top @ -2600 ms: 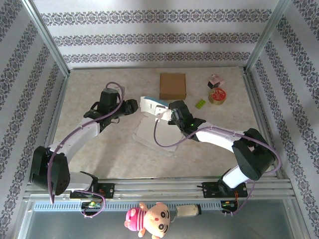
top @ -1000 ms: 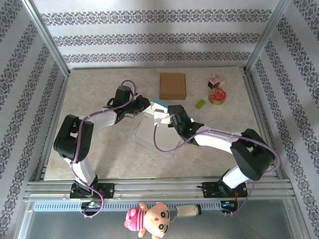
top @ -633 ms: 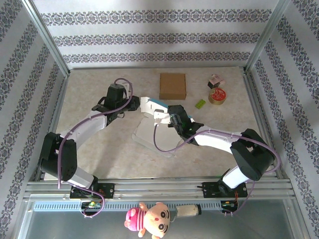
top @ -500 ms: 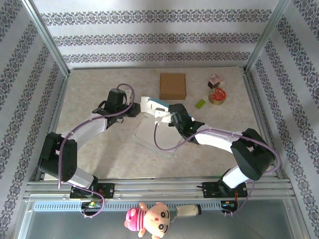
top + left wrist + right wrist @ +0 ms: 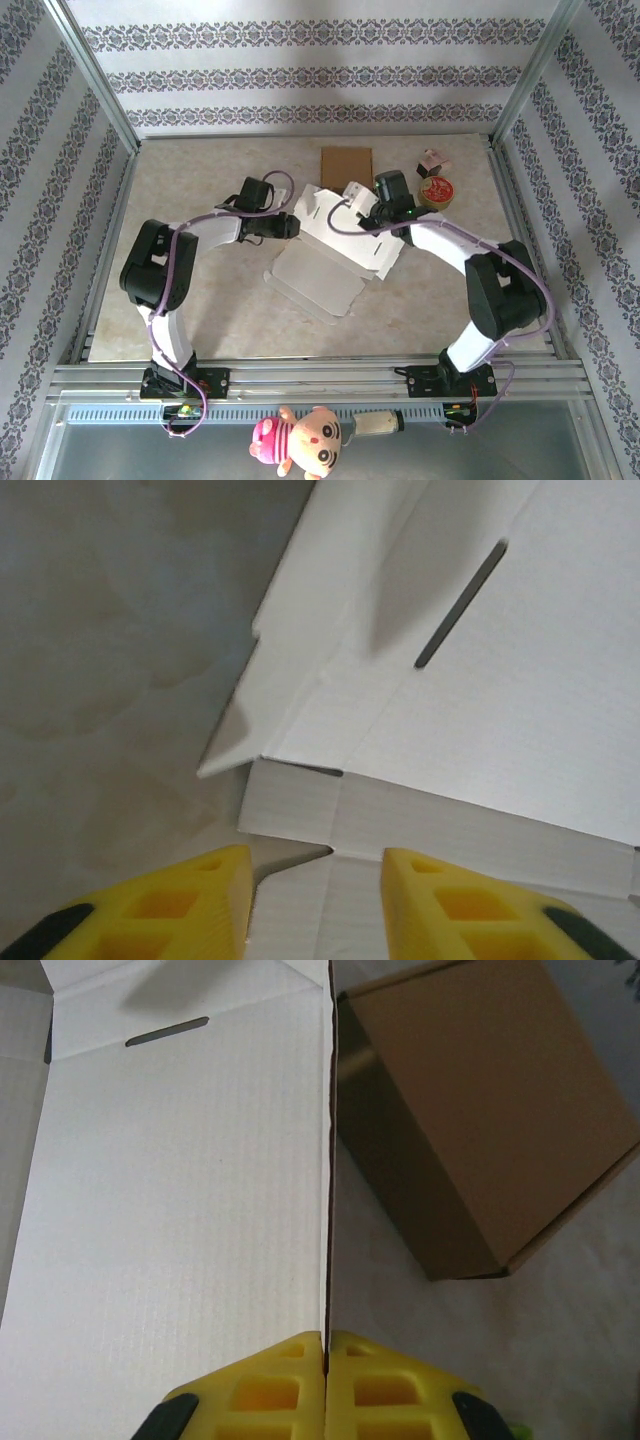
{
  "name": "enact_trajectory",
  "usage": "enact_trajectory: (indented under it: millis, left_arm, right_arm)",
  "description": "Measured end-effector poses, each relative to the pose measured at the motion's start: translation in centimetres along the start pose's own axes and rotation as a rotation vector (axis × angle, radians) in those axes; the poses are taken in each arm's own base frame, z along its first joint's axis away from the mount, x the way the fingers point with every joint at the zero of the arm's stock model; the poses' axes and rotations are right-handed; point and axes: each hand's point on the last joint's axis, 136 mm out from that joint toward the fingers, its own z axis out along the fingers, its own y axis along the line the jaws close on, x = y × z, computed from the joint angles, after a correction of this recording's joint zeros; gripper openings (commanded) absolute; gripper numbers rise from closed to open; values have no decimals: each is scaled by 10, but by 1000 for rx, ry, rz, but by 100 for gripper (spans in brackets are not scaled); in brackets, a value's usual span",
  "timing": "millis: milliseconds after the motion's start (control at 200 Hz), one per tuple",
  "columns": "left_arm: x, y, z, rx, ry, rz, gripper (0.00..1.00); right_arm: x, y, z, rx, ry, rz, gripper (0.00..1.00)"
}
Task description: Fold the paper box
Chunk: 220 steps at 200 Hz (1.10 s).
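A brown cardboard box (image 5: 480,1130) stands just beyond the right gripper (image 5: 326,1345), close beside the raised white panel of the paper box (image 5: 180,1210). The jaws are pressed together on that panel's thin edge, which runs straight ahead from between them. From above, the lifted panel covers the near edge of the brown cardboard box (image 5: 346,159), and the right gripper (image 5: 362,200) is largely masked by its own wrist. A round tin (image 5: 436,192) and a small pinkish thing (image 5: 432,160), too small to identify, sit to the right of it. The paper box (image 5: 335,255) lies part-unfolded on the table (image 5: 200,300) between the two grippers. The left gripper (image 5: 287,226) is at its left corner. Its wrist view shows the left gripper (image 5: 315,880) with jaws apart and the paper box (image 5: 500,680) corner just ahead. A lower flap runs between the jaws, and contact cannot be made out. A narrow slot (image 5: 460,605) shows beyond them.
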Motion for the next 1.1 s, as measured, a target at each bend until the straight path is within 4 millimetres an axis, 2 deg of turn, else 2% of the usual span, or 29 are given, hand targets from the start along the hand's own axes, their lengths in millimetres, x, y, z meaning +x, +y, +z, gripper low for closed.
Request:
enact_trajectory:
  millis: [50, 115, 285, 385, 610, 784, 949, 1099]
  left_arm:
    - [2, 3, 4, -7, 18, 0, 54]
    - [6, 6, 6, -13, 40, -4, 57]
    - [13, 5, 11, 19, 74, -15, 58]
    - [11, 7, 18, 29, 86, -19, 58]
    - [10, 8, 18, 49, 118, -28, 58]
    - [10, 12, 17, 0, 121, 41, 60]
    - [4, 34, 6, -135, 84, 99, 61]
    - [1, 40, 6, -158, 71, 116, 63]
  right_arm:
    - [4, -4, 4, -15, 8, 36, 5]
    - [8, -5, 9, -39, 13, 67, 4]
    - [10, -1, 17, -113, 1, 112, 4]
    - [8, 4, 22, -148, -10, 121, 4]
    - [9, 6, 22, -167, -13, 139, 4]
    - [9, 6, 22, -169, -15, 138, 3]
    - [9, 7, 22, -172, -16, 139, 2]
    - [6, 8, 21, -181, -27, 139, 2]
